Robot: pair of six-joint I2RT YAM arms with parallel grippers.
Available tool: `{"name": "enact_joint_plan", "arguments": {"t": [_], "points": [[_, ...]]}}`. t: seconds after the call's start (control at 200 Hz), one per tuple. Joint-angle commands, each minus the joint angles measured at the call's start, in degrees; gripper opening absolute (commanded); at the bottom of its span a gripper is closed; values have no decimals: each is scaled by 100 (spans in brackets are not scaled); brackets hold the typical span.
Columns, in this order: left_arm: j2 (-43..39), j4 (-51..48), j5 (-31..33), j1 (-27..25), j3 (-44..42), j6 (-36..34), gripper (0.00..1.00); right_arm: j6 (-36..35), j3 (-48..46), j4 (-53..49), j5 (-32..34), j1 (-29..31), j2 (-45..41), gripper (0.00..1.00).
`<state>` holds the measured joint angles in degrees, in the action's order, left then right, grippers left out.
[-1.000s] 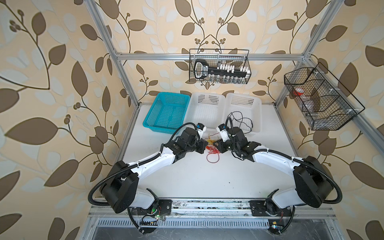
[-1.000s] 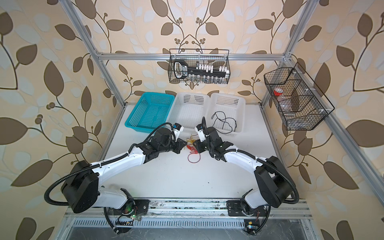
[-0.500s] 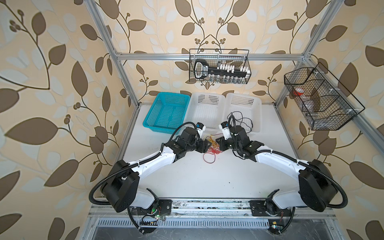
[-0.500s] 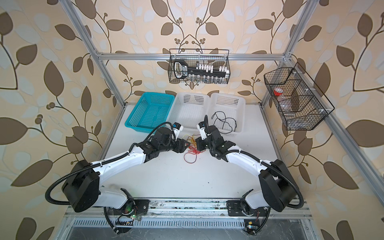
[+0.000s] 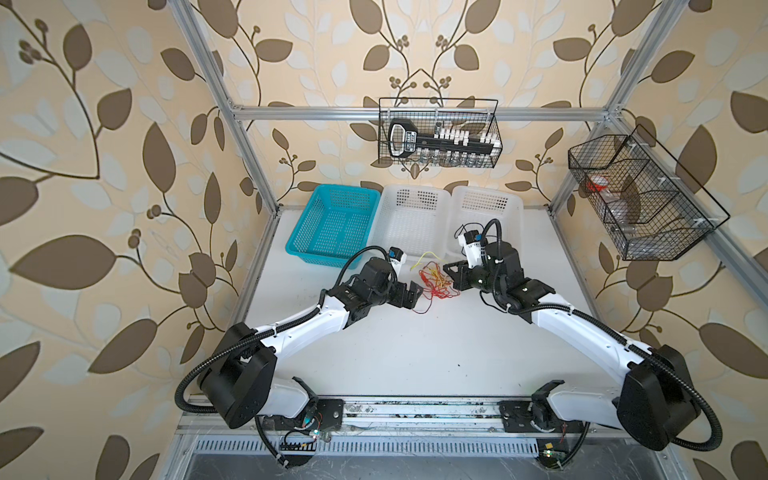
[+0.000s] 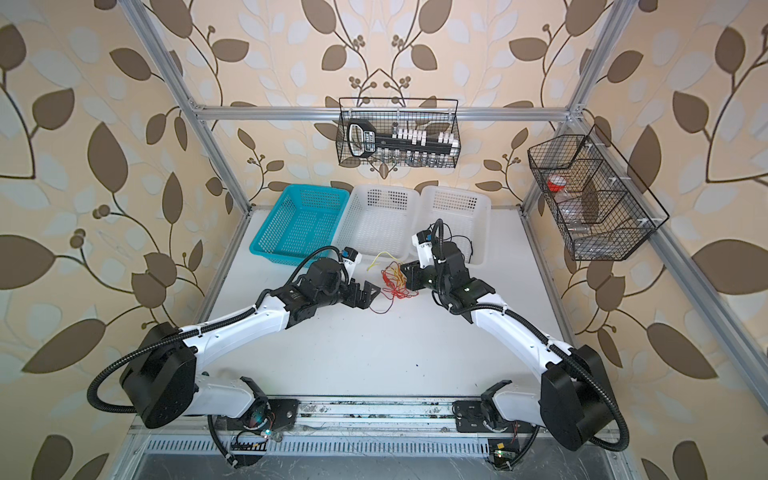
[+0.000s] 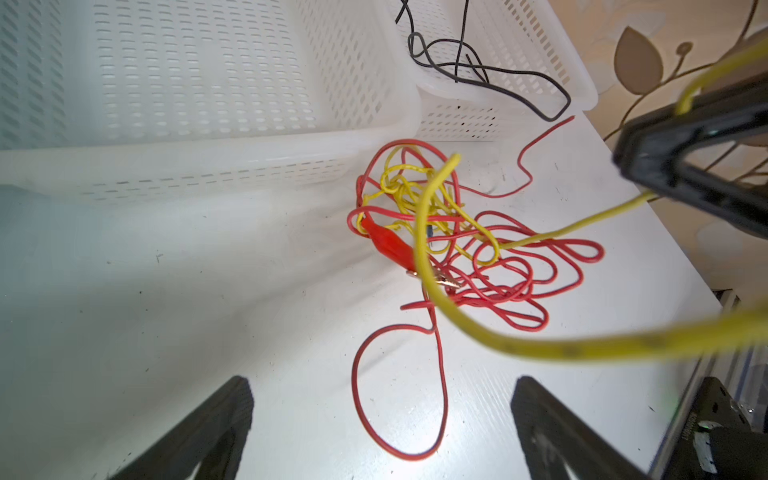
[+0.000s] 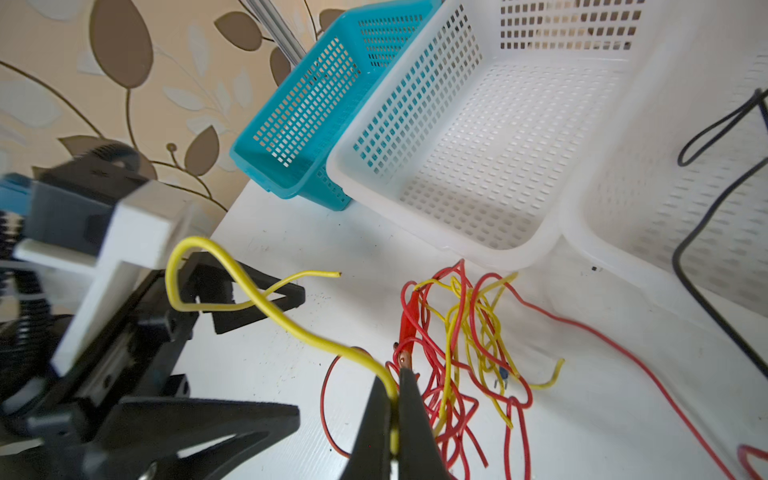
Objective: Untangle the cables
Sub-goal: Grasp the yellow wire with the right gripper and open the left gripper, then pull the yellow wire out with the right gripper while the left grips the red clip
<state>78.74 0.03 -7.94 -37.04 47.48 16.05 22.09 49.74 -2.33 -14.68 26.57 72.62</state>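
Since right gripper (image 8: 394, 401) pinches yellow wire (image 8: 291, 328), jaws together on it, we see strand running toward left gripper (image 5: 415, 297), whose jaws are wide apart and empty. Between 2 grippers lies red-yellow tangle (image 5: 436, 279), rear-middle of table (image 5: 415, 365), just before white basket (image 5: 415, 195). We judge right nearer.
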Motion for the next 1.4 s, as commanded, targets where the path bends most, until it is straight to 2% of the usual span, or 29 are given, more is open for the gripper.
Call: {"name": "enact_joint_plan", "arguments": {"t": [0.0, 0.195, 0.475, 0.555, 0.725, 0.825, 0.895, 1.005, 1.394], "points": [[-55, 376, -23, 38, 13, 288, 99, 164, 102, 138, -330, 38, -214, 0], [229, 780, -269, 29, 178, 679, 97, 165, 75, 159, -321, 246, -423, 0], [702, 1342, -635, 30, 181, 1208, 83, 288, -8, 464, -422, 451, -461, 0], [738, 1515, -681, 30, 131, 1329, 72, 303, -5, 491, -412, 492, -455, 0], [802, 1508, -596, 34, 124, 1357, 26, 323, 2, 448, -248, 508, -475, 0], [810, 1337, -538, 27, 121, 1289, 16, 284, 34, 243, 177, 508, -560, 0], [804, 1256, -499, 25, 65, 1246, 13, 218, 96, -16, 586, 453, -618, 0], [762, 1146, -355, 35, -40, 1187, 0, 234, 163, -378, 982, 205, -713, 0], [556, 169, 773, 237, -117, 1169, 0, 163, 40, -1388, 1854, -1030, -1502, 0]]}}
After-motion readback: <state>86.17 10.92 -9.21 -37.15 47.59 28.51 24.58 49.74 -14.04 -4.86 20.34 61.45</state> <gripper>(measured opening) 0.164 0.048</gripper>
